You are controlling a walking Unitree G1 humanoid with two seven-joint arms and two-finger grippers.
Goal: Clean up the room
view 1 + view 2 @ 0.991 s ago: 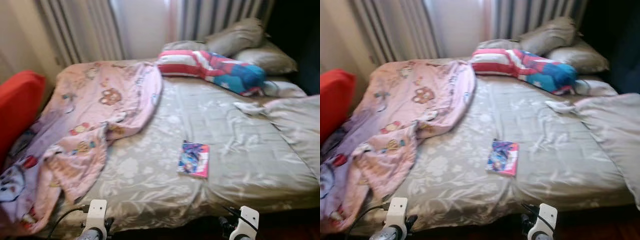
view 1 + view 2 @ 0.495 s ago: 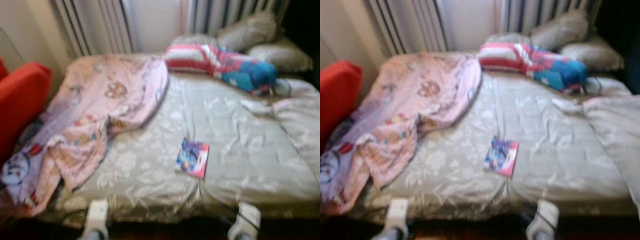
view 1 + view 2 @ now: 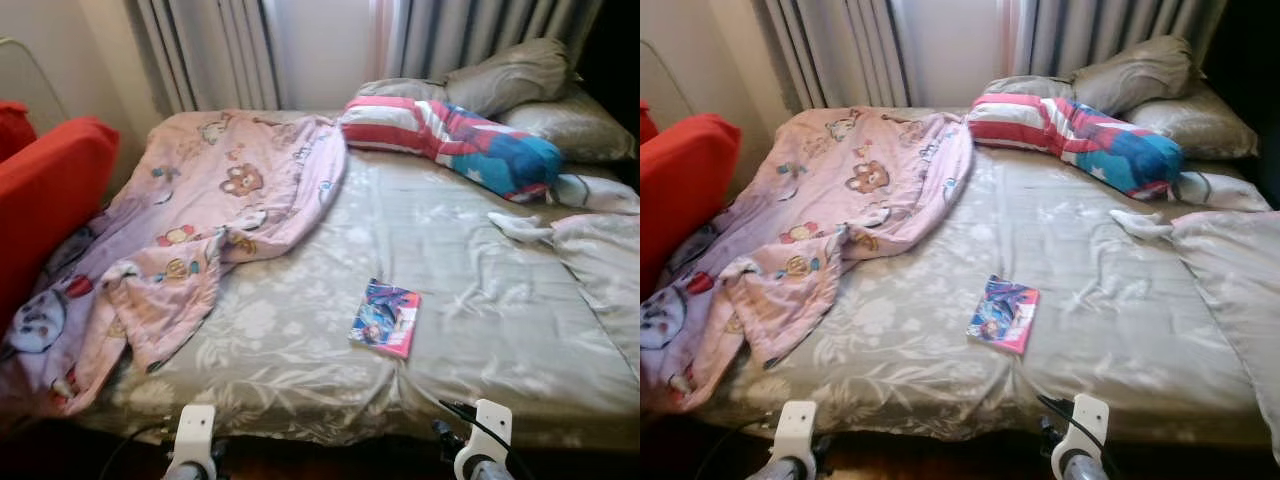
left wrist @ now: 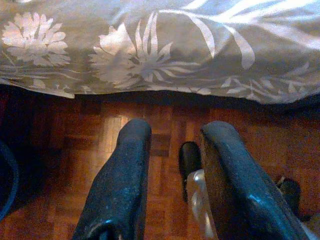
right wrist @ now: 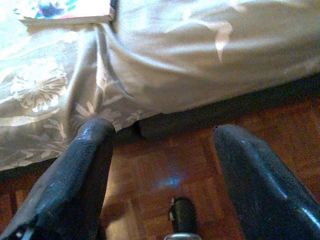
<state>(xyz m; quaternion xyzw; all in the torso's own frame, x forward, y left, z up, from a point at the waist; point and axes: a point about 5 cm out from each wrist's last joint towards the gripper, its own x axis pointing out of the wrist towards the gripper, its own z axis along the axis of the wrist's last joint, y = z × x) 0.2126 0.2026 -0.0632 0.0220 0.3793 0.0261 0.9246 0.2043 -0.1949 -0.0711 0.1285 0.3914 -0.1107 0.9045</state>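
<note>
While we're standing at the foot of it, the bed (image 3: pixel 470 330) is taking up most of what we're seeing, covered in a grey sheet with a pale flower print. A pink cartoon-print blanket (image 3: pixel 190 230) is lying crumpled across the left half, spilling over the near-left corner toward the floor. Just left of the bed, something red and padded (image 3: pixel 45 200) is sitting right up against the blanket. Striped curtains (image 3: pixel 215 50) are hanging at the far end.

Up by the far right we're looking at a long striped pillow in red, white and blue (image 3: pixel 450 140), with two grey pillows (image 3: pixel 515 75) stacked behind it. A grey duvet (image 3: pixel 605 270) is bunching along the right edge, and a small white bit of cloth (image 3: pixel 520 227) is lying just beside it, near the striped pillow.

A colourful thin book (image 3: pixel 385 318) is lying flat on the sheet, near the foot of the bed and a bit right of centre, well apart from the blanket.

Both our arms are hanging low in front of the bed edge over the parquet floor (image 4: pixel 65 150). Our left gripper (image 4: pixel 175 170) is holding nothing, fingers a little apart. Our right gripper (image 5: pixel 160 175) is spread wide, also holding nothing, with the book's edge showing on the sheet beyond it.
</note>
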